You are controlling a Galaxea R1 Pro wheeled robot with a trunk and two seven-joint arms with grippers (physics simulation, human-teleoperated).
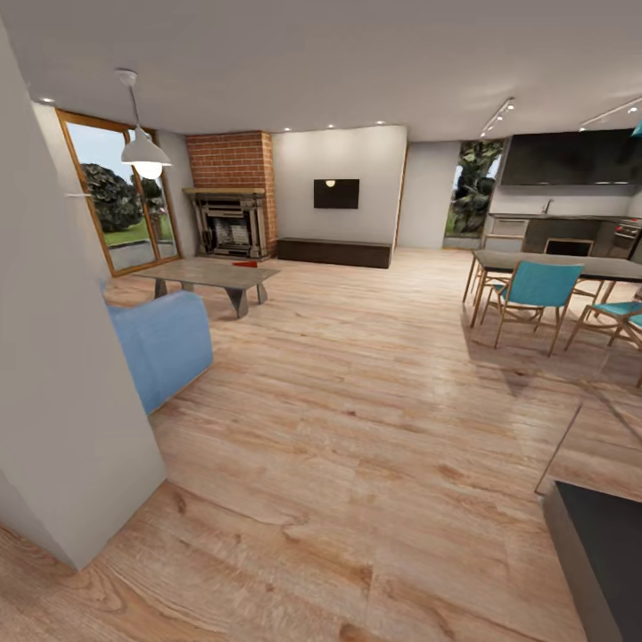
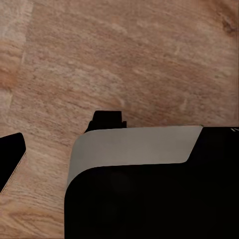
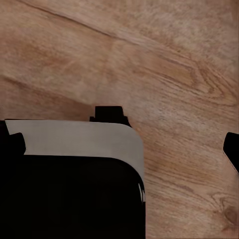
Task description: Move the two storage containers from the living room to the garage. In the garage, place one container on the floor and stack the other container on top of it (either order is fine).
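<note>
I am in the living room, on its light wood-plank floor (image 1: 357, 428). A small red-orange shape (image 1: 244, 264) sits at the far edge of the low table (image 1: 209, 273); it is too small to tell whether it is one of the storage containers. The garage is out of view. My left gripper (image 2: 119, 164) hangs over the wood floor beside my dark base, with one black fingertip (image 2: 11, 158) at the frame's edge and nothing between the fingers. My right gripper (image 3: 119, 154) hangs the same way, one fingertip (image 3: 232, 149) showing at each side edge.
A grey wall corner (image 1: 62, 383) stands close at the left, with the blue sofa (image 1: 165, 343) behind it. A dining table with teal chairs (image 1: 535, 290) is at the right, and a dark counter edge (image 1: 602, 544) is near right. The brick fireplace (image 1: 232, 209) is far back.
</note>
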